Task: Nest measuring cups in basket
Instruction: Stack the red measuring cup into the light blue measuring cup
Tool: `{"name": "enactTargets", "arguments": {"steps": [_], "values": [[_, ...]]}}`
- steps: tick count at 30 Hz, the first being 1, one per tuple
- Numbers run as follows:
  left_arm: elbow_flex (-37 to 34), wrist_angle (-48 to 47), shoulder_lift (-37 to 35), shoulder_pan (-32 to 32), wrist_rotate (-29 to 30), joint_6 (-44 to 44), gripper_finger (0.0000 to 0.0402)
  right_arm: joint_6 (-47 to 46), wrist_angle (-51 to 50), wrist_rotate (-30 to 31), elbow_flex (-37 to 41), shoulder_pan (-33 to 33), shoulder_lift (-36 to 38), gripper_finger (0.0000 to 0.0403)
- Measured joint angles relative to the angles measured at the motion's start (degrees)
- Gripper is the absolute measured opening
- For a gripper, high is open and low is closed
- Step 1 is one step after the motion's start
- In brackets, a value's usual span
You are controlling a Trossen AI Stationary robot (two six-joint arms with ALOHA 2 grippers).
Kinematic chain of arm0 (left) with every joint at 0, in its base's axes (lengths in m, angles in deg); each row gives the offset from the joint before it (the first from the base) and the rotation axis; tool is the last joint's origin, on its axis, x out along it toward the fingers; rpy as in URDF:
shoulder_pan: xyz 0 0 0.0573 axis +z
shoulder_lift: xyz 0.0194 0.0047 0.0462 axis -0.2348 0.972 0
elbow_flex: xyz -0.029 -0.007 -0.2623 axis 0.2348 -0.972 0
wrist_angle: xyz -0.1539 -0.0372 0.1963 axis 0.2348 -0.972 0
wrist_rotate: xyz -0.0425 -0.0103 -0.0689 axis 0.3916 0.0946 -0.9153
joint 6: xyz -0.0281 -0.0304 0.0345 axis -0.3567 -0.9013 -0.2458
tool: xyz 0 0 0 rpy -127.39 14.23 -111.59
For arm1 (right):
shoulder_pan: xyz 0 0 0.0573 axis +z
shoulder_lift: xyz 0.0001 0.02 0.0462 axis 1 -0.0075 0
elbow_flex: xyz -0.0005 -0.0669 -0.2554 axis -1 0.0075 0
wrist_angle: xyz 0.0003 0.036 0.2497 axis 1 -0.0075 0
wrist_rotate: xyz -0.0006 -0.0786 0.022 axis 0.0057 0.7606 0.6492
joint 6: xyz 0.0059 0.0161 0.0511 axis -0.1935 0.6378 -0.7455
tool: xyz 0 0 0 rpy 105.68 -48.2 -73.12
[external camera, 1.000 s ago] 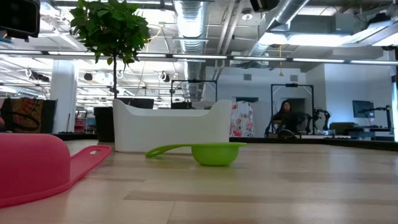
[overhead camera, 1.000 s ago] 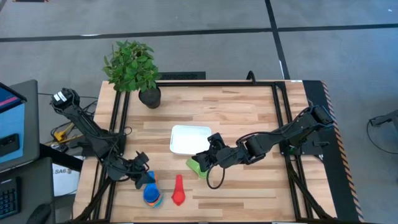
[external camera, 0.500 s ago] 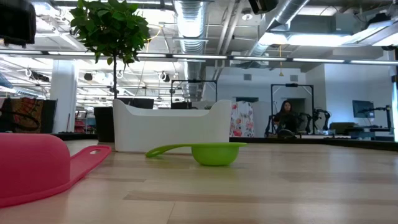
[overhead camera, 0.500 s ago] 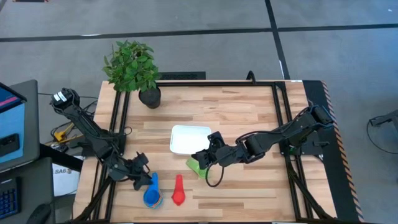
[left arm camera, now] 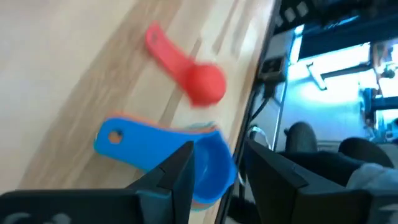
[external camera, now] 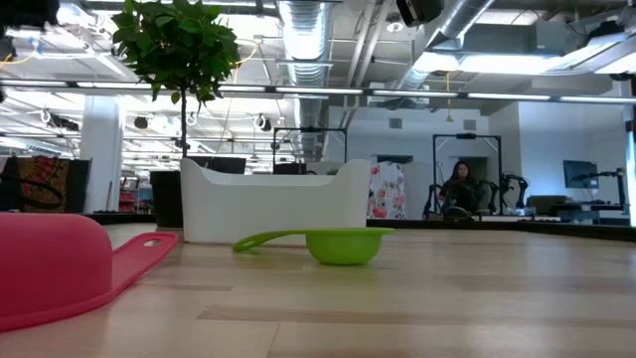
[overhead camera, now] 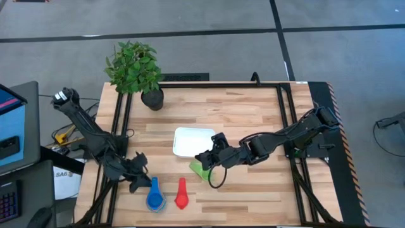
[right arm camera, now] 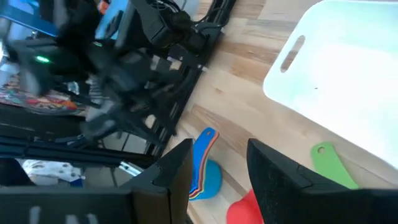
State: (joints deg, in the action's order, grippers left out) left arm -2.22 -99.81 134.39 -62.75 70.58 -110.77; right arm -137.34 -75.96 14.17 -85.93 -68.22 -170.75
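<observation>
Left gripper (overhead camera: 140, 180) sits low over the table (overhead camera: 253, 120) near its front left corner, just beside the handle end of the stacked cups (overhead camera: 155, 197). My fingers (left arm camera: 180, 171) stand apart with nothing between them; the stack shows just past their tips in the left wrist view, a blue cup (left arm camera: 202, 168) on top with orange and lighter edges peeking out beneath.

Red cup (overhead camera: 181, 197) lies mouth down on the table just right of the stack, apart from it, handle pointing toward the basket (overhead camera: 190, 142).

Right gripper (overhead camera: 204, 159) hangs at the basket's front right corner, above the green cup (overhead camera: 199, 169). Its fingers are spread too, gripping nothing. Green cup rests upright on the table in front of the basket, near it but not in it; in the low view its handle reaches leftward.

Basket sits mid-table and holds no cups. Potted plant (overhead camera: 134, 69) stands at the far left edge.
</observation>
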Motion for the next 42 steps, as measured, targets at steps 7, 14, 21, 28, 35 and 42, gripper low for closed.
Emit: {"name": "enactTargets", "arguments": {"steps": [7,14,21,28,35,42], "values": [[4.44,-7.95,-3.72,-0.01,7.65,5.94,0.0099,-2.04,6.13,-6.28,0.00,0.93,-8.29,0.0170],[4.67,-11.23,-2.32,-2.96,7.35,6.90,0.0072,1.85,6.27,-6.14,-8.03,1.52,-19.09,0.0150],[4.65,-17.26,-2.04,-5.85,5.52,3.25,0.0048,7.13,-5.39,-5.09,-21.40,1.50,-29.01,0.0137],[4.65,-20.58,-1.32,-5.97,5.07,3.17,0.0011,1.15,-16.23,-2.35,-33.39,1.32,-37.62,0.0154],[4.63,-22.90,-1.34,-5.95,6.71,2.95,0.0005,-2.51,-24.86,-8.07,-41.38,0.75,-44.82,0.0194],[4.63,-25.57,-1.36,-5.95,6.79,2.90,0.0006,-2.99,-29.25,-10.56,-42.91,-0.60,-45.58,0.0242]]}}
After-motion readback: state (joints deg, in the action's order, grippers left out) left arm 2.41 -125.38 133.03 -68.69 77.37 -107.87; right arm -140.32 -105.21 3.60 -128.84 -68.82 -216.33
